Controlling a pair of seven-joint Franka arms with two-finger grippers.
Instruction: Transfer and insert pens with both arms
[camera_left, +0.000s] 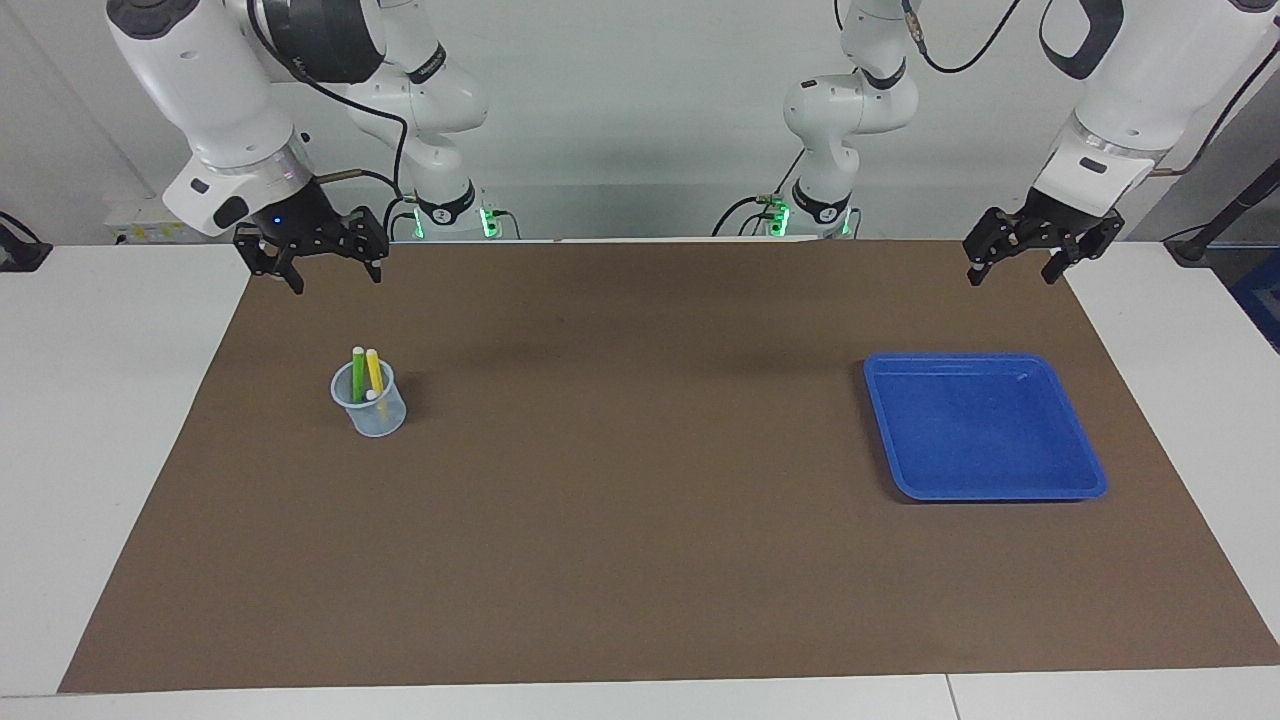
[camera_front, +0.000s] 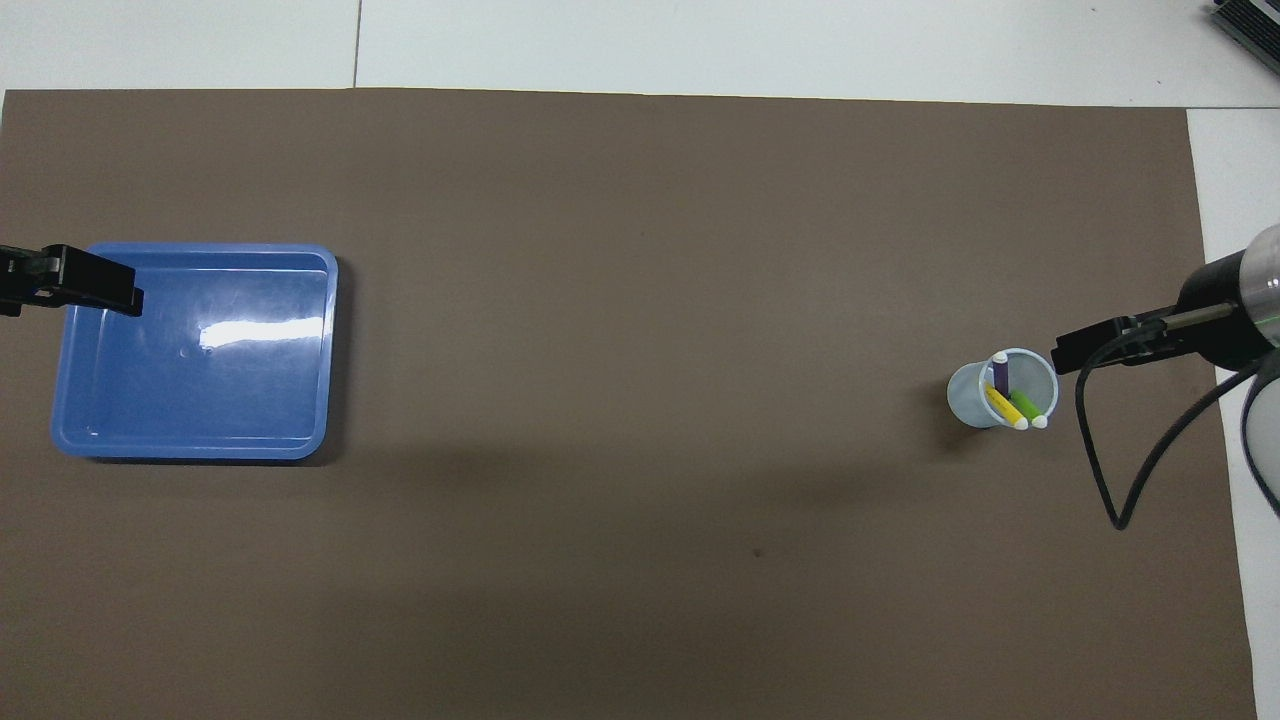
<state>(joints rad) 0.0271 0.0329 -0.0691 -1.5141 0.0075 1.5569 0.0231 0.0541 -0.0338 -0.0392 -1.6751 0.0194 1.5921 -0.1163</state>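
Mat (camera_left: 640, 560) had tray (camera_left: 1085, 478) bare at the left arm's end, all 3 pens (camera_left: 365, 375) upright in cup (camera_left: 372, 415) at the right arm's end. Left gripper (camera_left: 1018, 268) waited near the tray, right gripper (camera_left: 335, 275) hung over the mat near the cup, jaws spread on both, nothing held. Looked done imo: park both w/o brushing the cup.

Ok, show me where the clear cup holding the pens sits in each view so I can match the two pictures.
Facing view: the clear cup stands left of centre, toward the right arm's end of the brown mat.
Overhead view: the clear cup stands near the right edge, at mid height.
Shared landmark: the blue tray, toward the left arm's end of the mat.
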